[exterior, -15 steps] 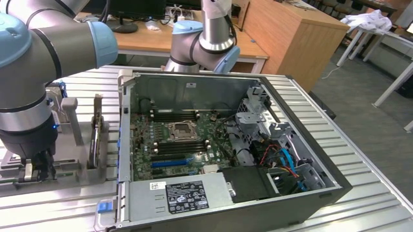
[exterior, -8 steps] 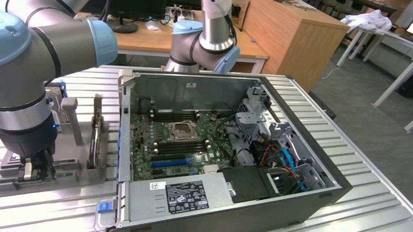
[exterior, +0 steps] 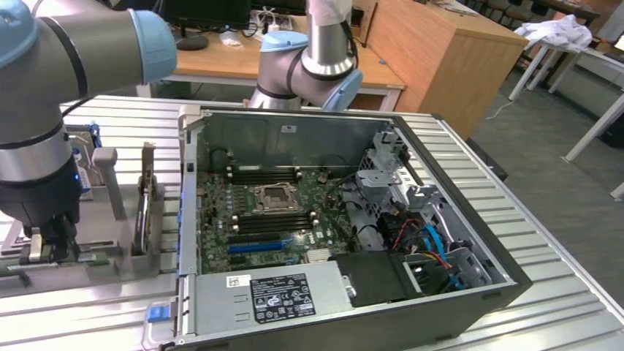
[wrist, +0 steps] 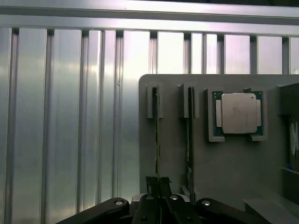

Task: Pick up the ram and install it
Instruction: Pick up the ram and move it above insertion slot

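The ram (wrist: 157,140) shows edge-on in the wrist view as a thin dark stick standing in a slot of the grey holder (wrist: 233,172). My gripper (wrist: 159,184) is shut on its near end, one black finger on each side. A second thin stick (wrist: 190,140) stands in the neighbouring slot. In the exterior view my gripper (exterior: 51,252) reaches down into the holder (exterior: 107,219) at that view's left, beside the open computer case (exterior: 292,124). The motherboard (exterior: 273,212) lies inside the case with its black slots (exterior: 256,223) near the processor socket.
A square silver processor chip (wrist: 238,113) sits in a pocket of the holder. The case holds a power supply (exterior: 278,296) at the front and a drive cage with cables (exterior: 419,219) at the exterior view's right. Everything rests on a ribbed metal table (wrist: 70,140).
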You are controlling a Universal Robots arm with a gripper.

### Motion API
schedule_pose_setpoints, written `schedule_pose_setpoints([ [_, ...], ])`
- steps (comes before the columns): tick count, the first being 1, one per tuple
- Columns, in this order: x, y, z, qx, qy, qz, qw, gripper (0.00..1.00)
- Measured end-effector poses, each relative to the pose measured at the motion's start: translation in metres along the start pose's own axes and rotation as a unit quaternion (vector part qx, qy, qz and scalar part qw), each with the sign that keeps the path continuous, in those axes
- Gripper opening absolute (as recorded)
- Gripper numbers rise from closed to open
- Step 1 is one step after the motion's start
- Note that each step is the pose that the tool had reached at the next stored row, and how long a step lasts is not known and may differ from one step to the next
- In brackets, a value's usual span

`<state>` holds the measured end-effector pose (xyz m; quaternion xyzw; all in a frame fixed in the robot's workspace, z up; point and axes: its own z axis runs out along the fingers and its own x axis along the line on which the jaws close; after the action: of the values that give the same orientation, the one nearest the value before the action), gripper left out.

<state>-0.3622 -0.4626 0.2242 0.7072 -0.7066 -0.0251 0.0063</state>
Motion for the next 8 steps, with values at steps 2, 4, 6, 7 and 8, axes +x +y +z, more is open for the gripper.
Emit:
schedule_pose_setpoints([
  [2,0.0,0.0003,-0.0059,0.0,0.0,0.0,1.0,0.12],
  [4,0.0,0.0005,-0.0118,0.0,0.0,0.0,1.0,0.12],
  [6,0.0,0.0008,-0.0188,0.0,0.0,0.0,1.0,0.12],
  [7,-0.001,0.001,-0.0228,0.0,0.0,0.0,1.0,0.12],
  [8,-0.001,0.0012,-0.0273,0.0,0.0,0.0,1.0,0.12],
])
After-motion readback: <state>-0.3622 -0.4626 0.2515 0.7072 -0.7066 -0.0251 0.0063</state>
